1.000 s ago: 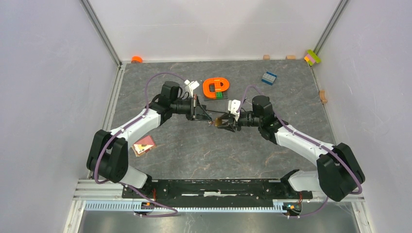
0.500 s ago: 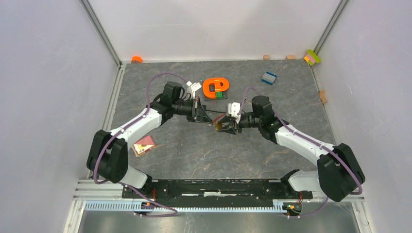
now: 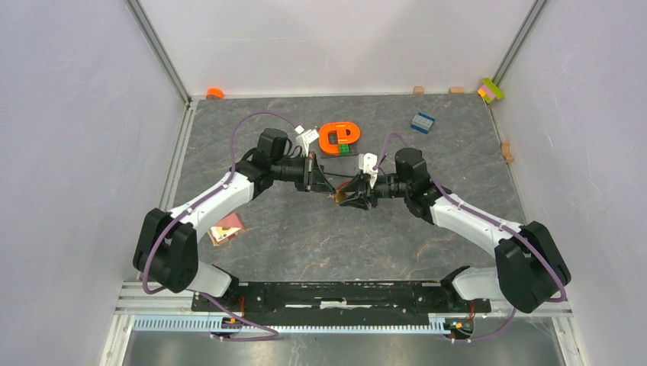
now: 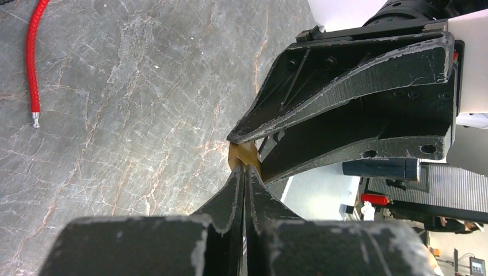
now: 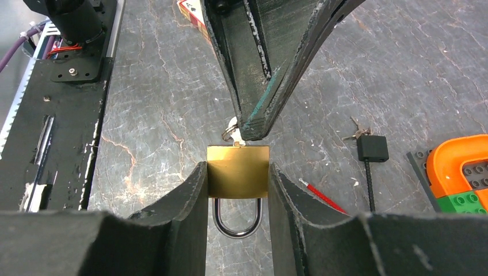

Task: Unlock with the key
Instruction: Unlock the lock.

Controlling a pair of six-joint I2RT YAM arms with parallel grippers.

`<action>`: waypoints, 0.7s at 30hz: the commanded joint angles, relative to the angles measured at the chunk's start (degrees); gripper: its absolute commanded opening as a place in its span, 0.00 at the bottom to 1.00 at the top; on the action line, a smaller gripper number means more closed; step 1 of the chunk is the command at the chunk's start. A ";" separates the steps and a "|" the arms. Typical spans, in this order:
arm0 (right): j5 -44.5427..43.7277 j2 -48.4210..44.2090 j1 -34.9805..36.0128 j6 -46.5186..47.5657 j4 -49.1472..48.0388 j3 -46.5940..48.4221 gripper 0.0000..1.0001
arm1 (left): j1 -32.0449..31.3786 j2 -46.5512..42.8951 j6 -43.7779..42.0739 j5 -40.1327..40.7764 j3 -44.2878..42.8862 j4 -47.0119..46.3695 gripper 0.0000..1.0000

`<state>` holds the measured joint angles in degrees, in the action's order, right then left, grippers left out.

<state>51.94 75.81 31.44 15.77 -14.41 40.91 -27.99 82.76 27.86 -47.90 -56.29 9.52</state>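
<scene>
Both arms meet nose to nose over the middle of the table (image 3: 320, 244). The right gripper (image 5: 237, 165) is clamped on the brass padlock (image 5: 238, 179), one finger flat on each side face. The shackle (image 5: 236, 223) points back toward its own wrist and the opposite face is turned to the other arm. Both shackle legs run up to the body, so it looks seated. The padlock is lifted off the slab, not resting on it. The left gripper (image 4: 244, 175) has its fingers pressed together with only a hairline between them. Its tips sit right at the padlock's face, pinching the key (image 5: 232, 134). Only a sliver of silver key head shows beside the tips. The blade is hidden, so how deep it sits is unreadable. A red cord (image 4: 34, 57) with a metal tip lies loose on the table off to the side. A black fob (image 5: 372, 148) with small keys and a thin black lead sits near the orange U-shaped piece (image 3: 339, 137), which rests on a dark grey baseplate just behind the grippers. A blue brick (image 3: 422, 122) is further back on the right. A red-and-white card (image 3: 226, 227) lies by the left forearm, and there's an orange cap (image 3: 214, 93) in the far left corner.
</scene>
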 commanded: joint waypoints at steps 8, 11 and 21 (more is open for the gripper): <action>-3.88 -1.53 0.38 -0.35 -3.75 2.78 0.00 | -1.17 1.85 0.53 0.37 -1.53 -3.37 0.02; -4.80 -2.01 0.37 2.35 -1.70 2.78 0.00 | -1.06 1.24 -1.98 0.47 -2.26 -1.88 0.08; -5.62 -3.62 0.37 6.99 1.81 2.21 0.00 | -0.89 -1.25 -8.63 2.61 -5.63 3.87 0.43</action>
<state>46.76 74.39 31.66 20.60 -11.55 40.93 -28.69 83.90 24.25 -46.41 -59.22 11.20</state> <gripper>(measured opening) 0.401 0.421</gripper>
